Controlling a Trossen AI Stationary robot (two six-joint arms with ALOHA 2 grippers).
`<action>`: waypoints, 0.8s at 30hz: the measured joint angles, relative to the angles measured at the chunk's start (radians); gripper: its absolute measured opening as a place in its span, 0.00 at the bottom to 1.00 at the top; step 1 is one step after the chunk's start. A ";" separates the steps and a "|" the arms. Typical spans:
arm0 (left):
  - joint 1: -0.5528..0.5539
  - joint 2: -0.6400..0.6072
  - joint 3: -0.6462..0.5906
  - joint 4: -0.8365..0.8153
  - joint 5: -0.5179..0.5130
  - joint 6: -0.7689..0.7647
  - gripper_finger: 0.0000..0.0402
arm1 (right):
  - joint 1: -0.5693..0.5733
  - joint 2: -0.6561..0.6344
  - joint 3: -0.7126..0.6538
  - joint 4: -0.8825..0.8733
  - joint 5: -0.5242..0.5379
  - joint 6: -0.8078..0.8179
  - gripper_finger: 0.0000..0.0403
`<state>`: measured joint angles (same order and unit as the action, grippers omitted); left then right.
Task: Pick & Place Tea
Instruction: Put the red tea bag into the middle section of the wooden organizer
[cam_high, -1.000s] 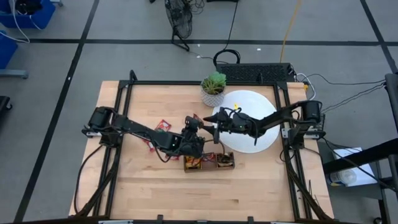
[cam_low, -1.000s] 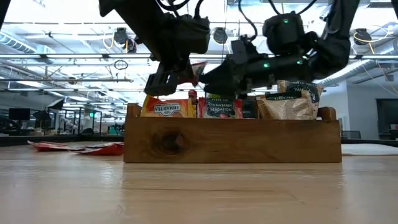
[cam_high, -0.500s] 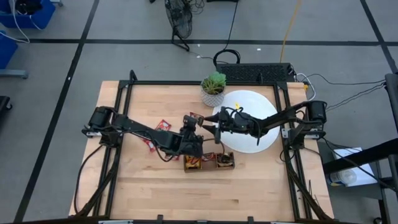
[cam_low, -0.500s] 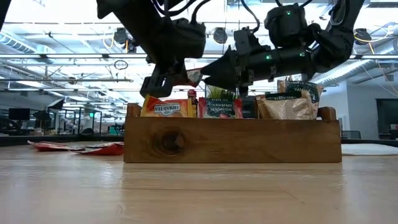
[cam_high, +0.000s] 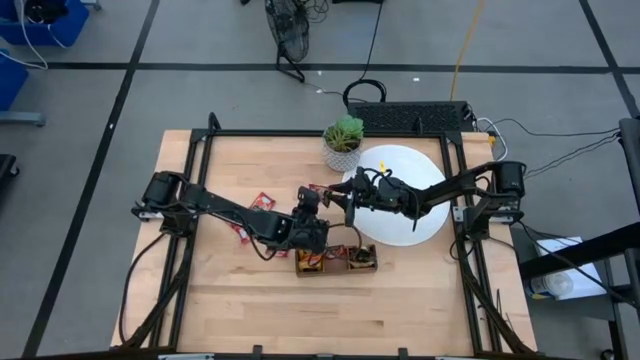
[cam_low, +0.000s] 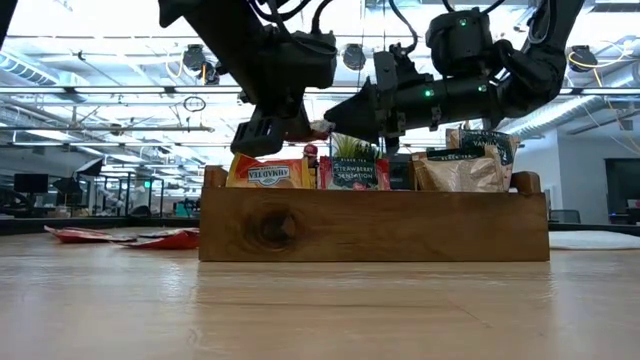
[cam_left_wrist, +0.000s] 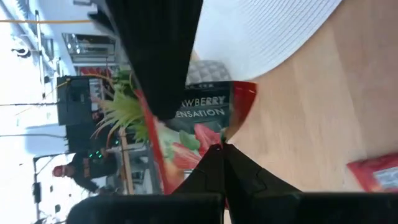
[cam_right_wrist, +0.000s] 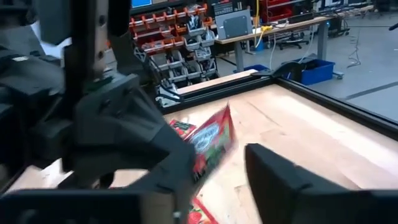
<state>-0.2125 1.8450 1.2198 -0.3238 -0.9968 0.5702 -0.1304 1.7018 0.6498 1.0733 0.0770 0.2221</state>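
Observation:
My left gripper (cam_high: 312, 200) (cam_low: 280, 128) (cam_left_wrist: 196, 130) hovers above the brown wooden tray (cam_high: 336, 262) (cam_low: 370, 225), shut on a red tea sachet (cam_high: 317, 188) (cam_left_wrist: 205, 109) printed with strawberries. My right gripper (cam_high: 347, 200) (cam_low: 345, 108) (cam_right_wrist: 221, 165) is open; it reaches in from the table's right, its fingers around that sachet's free end. Upright sachets fill the tray: orange-yellow (cam_low: 268, 173), red strawberry (cam_low: 352, 172), pale (cam_low: 465, 165). Loose red sachets (cam_high: 262, 202) (cam_low: 130, 238) lie flat on the table to the left. My left gripper pinches the red sachet between its two fingers, which hold it by its edge. The fingers slant down from above. The sachet is lifted clear over the tray, and its free edge (cam_low: 320, 128) sticks out between my right gripper's fingers.
The white disc (cam_high: 415, 190) lies under my right arm at the table's right. A small potted green plant (cam_high: 343, 143) stands at its far left rim, just beyond both grippers. The near half of the table (cam_high: 300, 310) is bare wood.
My right gripper has risen a little and its fingers are closing around the sachet. My left gripper has kept hold of the sachet, which sits a bit lower over the tray than a second ago.

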 joint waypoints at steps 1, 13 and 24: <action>-0.001 0.000 0.000 0.013 0.008 0.004 0.00 | -0.004 0.005 0.000 0.004 0.000 0.000 0.24; -0.018 0.000 0.000 0.056 0.027 -0.005 0.04 | 0.028 0.071 0.050 0.018 0.008 -0.108 0.00; -0.071 -0.115 0.002 -0.099 -0.021 -0.175 0.01 | 0.102 -0.091 0.050 -0.152 0.193 -0.274 0.00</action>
<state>-0.2834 1.7301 1.2221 -0.4230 -1.0181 0.3953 -0.0287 1.6103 0.7002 0.9210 0.2697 -0.0516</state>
